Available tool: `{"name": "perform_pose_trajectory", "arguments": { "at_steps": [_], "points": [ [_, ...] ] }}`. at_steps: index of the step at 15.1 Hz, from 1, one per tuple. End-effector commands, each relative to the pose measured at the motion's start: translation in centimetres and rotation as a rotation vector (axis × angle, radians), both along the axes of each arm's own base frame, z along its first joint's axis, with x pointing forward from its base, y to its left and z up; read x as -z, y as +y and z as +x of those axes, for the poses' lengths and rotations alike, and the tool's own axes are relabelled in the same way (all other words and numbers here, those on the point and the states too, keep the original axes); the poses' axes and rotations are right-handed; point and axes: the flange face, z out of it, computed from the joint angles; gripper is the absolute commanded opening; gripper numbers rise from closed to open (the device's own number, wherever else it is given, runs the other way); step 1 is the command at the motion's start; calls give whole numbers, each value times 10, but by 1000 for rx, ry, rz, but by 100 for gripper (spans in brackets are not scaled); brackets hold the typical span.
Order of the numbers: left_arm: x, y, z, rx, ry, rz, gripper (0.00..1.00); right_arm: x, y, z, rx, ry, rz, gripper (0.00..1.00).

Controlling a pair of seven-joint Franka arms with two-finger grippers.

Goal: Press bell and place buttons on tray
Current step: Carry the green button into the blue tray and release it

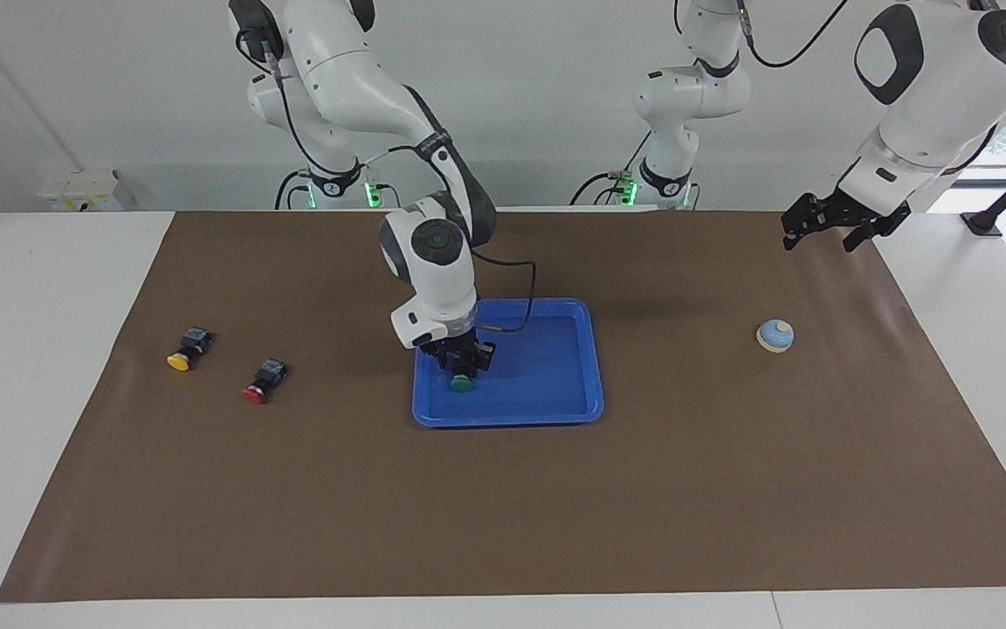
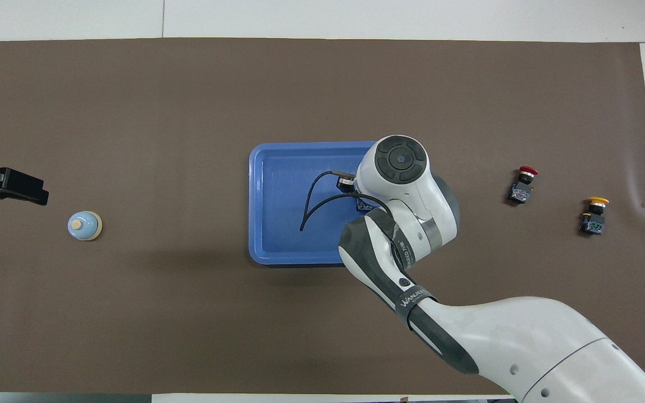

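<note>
- We see the right end effector (image 1: 465, 365) low in the blue tray (image 1: 586, 367), letting go of the green button (image 1: 461, 383).
- The red button (image 1: 264, 382) and yellow button (image 1: 188, 349) lie on the tabletop toward the right arm's end, unplaced.
- The left end effector (image 1: 835, 229) waits above the bell (image 1: 775, 335), open; we cannot tell whether the bell was pressed.

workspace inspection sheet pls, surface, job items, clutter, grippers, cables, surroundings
surface: brown mat over a white table.
job's things: blue tray mid-mat; green button in the tray, under the right gripper; red button and yellow button on the mat toward the right arm's end; bell toward the left arm's end.
clutter: nothing seen.
grippers: right gripper letting go of the green button; left gripper waits above the mat's edge.
cables: black cable loops off the right wrist.
surroundings: white wall.
</note>
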Motion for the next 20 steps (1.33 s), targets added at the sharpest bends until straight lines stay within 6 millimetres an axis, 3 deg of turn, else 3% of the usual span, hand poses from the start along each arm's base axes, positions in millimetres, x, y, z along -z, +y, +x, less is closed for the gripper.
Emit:
{"name": "perform_pose_trajectory", "arguments": {
  "at_steps": [1, 4, 7, 10, 12, 17, 20],
  "points": [
    [-1, 1, -3, -11, 4, 18, 100, -40, -21, 10, 51, 12, -12, 100],
    [-1, 1, -3, -11, 4, 18, 100, -89, -88, 24, 56, 19, -31, 100],
    [-1, 1, -3, -11, 4, 18, 100, -108, -159, 29, -24, 51, -43, 100],
    [-1, 1, -3, -11, 4, 18, 100, -99, -235, 34, -15, 71, -45, 100],
    [-1, 1, -3, -11, 4, 18, 100, -86, -276, 25, -28, 82, -43, 100],
    [-1, 1, -3, -11, 4, 18, 100, -36, -320, -13, 26, 48, -50, 100],
    [-2, 1, -4, -11, 2, 18, 100, -22, -338, -24, 32, 39, -62, 100]
  ]
}}
